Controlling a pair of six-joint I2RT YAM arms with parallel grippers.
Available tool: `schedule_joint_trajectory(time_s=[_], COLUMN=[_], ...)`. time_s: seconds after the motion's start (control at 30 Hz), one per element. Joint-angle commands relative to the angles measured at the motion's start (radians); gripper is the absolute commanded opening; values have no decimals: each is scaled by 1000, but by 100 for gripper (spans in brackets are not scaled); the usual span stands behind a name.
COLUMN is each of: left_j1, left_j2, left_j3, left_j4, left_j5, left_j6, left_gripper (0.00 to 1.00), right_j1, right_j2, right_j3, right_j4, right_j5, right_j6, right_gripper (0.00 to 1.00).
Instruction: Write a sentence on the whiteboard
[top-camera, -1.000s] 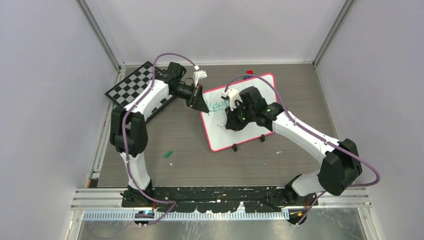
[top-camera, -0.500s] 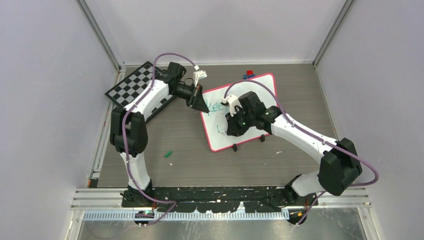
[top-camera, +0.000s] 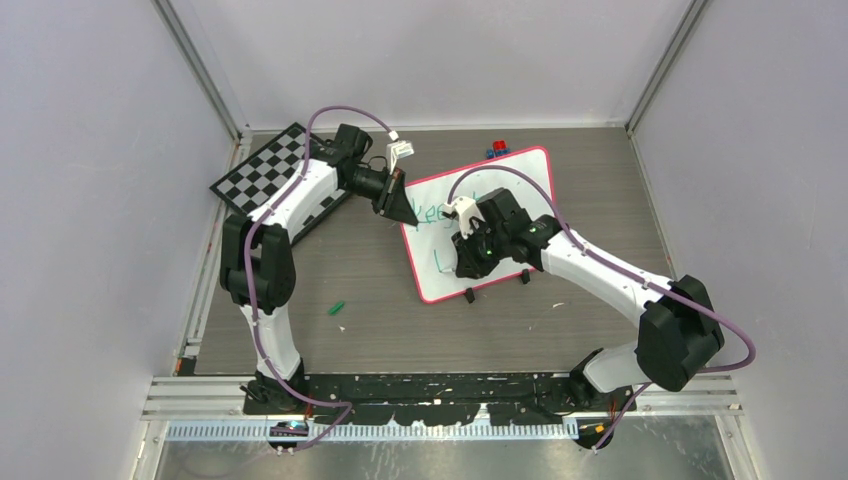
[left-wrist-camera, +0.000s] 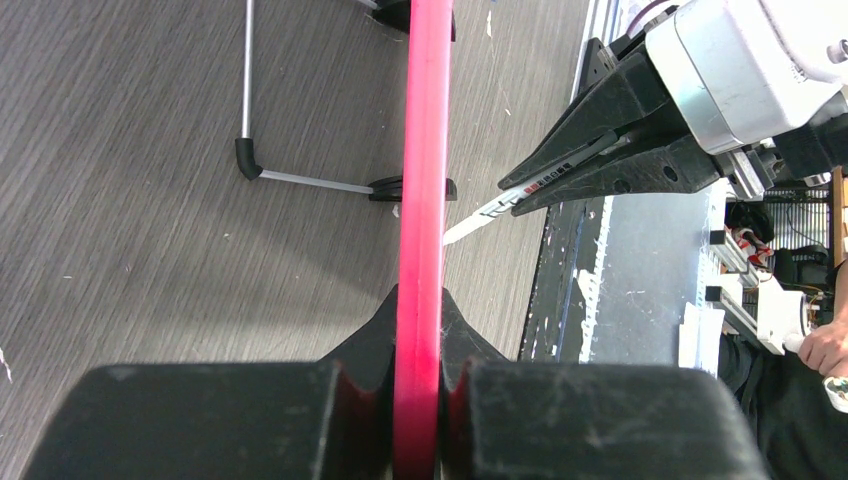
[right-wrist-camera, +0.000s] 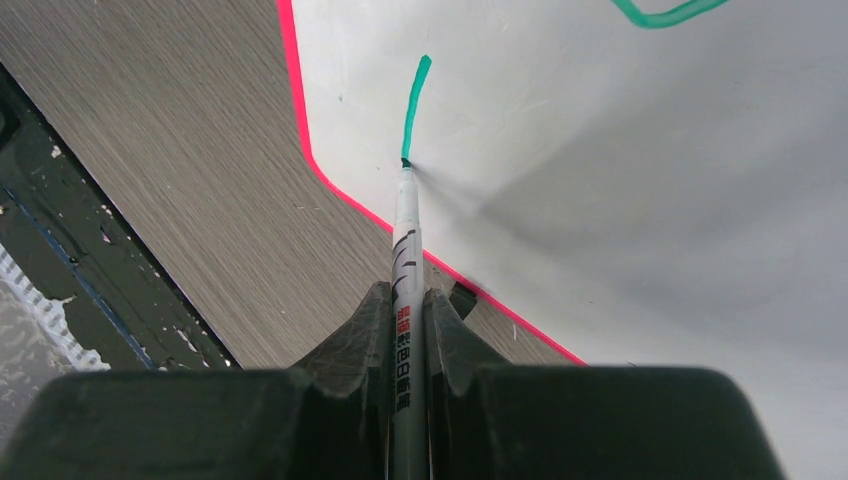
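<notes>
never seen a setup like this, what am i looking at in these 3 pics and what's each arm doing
Two robot arms are bolted at the near edge of a table. The wide picture looks down from above; the other two come from cameras on each wrist. The left hand clamps the red rim of a whiteboard, steadying it. The right hand grips a marker, tip on the board, writing green lettering. A chessboard lies at the far left.

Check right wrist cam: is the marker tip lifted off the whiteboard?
No, the marker tip sits on the whiteboard at the lower end of a green stroke.
</notes>
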Motion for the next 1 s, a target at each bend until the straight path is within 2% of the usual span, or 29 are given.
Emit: schedule_joint_trajectory(time_s=[0.0, 0.47, 0.97], left_j1=[3, 3, 3], left_j2=[-38, -47, -47], left_j3=[-3, -8, -9], left_j4=[5, 5, 5], left_j5=[-52, -58, -58], left_j6=[23, 26, 24], left_gripper=[0, 0, 0], right_j1=[2, -8, -48], right_j2=[-17, -3, -36], right_j3=[55, 107, 52], right_j4=[23, 17, -28], right_j5=[26, 52, 28], right_j6=[-11, -19, -34], right_gripper=[0, 0, 0])
